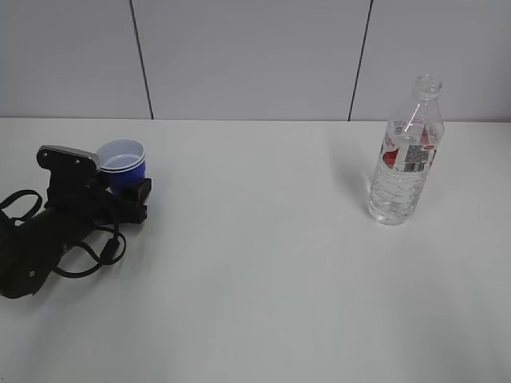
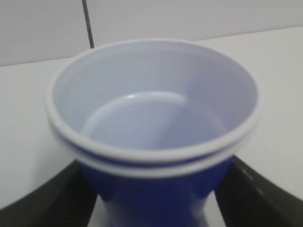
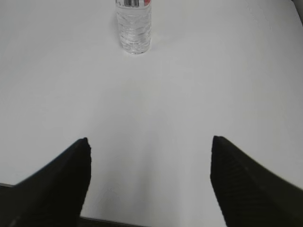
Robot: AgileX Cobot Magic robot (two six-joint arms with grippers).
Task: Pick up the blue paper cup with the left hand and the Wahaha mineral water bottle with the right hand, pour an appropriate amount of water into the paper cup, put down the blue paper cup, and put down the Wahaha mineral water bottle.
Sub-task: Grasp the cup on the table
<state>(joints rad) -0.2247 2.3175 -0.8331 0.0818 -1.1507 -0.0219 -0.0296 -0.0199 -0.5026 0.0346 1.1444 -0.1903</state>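
Left hand (image 1: 128, 191) jaws spread around blue paper cup (image 1: 121, 164), right hand (image 3: 149, 156) open, bottle (image 1: 406, 152) well apart

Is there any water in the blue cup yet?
No, it's empty. The blue cup shows a dry white bottom in the left wrist view.

My fingers (image 3: 246, 184) are matt black with a fine ribbed texture. The blue paper cup (image 2: 156, 142) has a smooth, faintly glossy white interior. The Wahaha mineral water bottle (image 1: 405, 155) is clear, glossy, ribbed plastic. The table (image 1: 263, 279) is matt white.
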